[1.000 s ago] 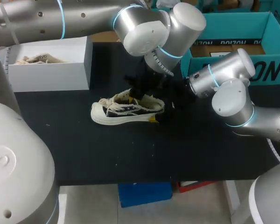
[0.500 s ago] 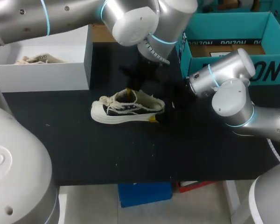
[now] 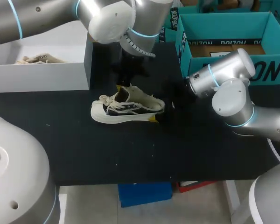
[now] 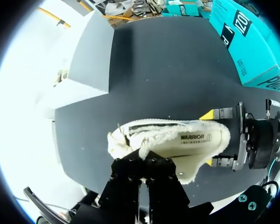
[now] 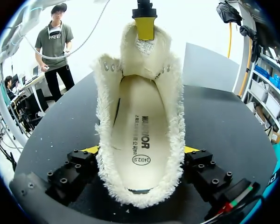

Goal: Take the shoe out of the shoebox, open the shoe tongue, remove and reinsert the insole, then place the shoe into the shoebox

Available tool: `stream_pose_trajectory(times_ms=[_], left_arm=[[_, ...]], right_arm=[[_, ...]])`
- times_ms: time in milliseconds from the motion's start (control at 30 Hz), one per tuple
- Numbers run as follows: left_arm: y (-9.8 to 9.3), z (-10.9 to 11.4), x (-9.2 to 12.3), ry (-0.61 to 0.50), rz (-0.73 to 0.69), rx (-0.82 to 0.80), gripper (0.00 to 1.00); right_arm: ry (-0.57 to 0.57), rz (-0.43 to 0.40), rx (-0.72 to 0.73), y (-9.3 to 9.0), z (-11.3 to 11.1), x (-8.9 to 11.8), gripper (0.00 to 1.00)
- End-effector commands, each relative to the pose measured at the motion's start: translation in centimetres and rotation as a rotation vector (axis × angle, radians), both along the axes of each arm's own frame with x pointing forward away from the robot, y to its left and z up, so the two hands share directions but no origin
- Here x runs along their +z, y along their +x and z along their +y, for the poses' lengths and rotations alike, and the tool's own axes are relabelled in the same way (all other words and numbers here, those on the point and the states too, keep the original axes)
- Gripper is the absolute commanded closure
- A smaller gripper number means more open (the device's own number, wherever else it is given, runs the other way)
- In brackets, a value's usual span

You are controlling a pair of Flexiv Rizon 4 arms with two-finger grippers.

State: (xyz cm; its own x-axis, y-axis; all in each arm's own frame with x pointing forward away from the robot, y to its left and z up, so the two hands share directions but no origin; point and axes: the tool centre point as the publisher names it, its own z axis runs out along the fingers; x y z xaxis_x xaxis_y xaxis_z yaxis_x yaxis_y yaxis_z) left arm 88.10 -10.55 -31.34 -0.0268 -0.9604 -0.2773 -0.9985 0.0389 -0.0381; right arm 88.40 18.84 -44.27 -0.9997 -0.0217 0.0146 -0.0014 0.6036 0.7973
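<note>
right claw (image 5: 141,150) clamps shoe (image 3: 128,109) at heel; left claw (image 4: 144,161) pinches tongue (image 5: 144,53); insole (image 5: 139,130) bears print

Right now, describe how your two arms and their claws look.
Both the left arm and right arm are silver-grey, built of rounded cylindrical segments with light-blue rings at the joints and small dark screw holes. The left claw and right claw are black and blocky, studded with socket bolts, with bright yellow tips; the right claw's base shows a small red-and-green marking.
</note>
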Motion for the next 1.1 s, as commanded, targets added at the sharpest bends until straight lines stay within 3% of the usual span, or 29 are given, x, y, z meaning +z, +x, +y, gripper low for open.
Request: stream_pose_trajectory(times_ms=[33, 433, 967, 1100], left_arm=[[-0.6, 2.0, 0.3, -0.154, -0.016, 0.007, 1.00], [-1.6, 4.8, -1.0, -0.295, -0.034, 0.035, 1.00], [-1.6, 6.3, -4.0, -0.344, -0.014, 0.085, 1.00], [-1.8, 6.1, -4.9, -0.319, 0.002, 0.063, 0.90]], right_arm=[[-0.002, 0.000, -0.002, 0.0, 0.2, -0.2, 1.00], [-0.002, 0.000, -0.002, 0.0, 0.2, -0.2, 1.00], [-0.002, 0.000, -0.002, 0.0, 0.2, -0.2, 1.00], [-0.002, 0.000, -0.002, 0.0, 0.2, -0.2, 1.00]])
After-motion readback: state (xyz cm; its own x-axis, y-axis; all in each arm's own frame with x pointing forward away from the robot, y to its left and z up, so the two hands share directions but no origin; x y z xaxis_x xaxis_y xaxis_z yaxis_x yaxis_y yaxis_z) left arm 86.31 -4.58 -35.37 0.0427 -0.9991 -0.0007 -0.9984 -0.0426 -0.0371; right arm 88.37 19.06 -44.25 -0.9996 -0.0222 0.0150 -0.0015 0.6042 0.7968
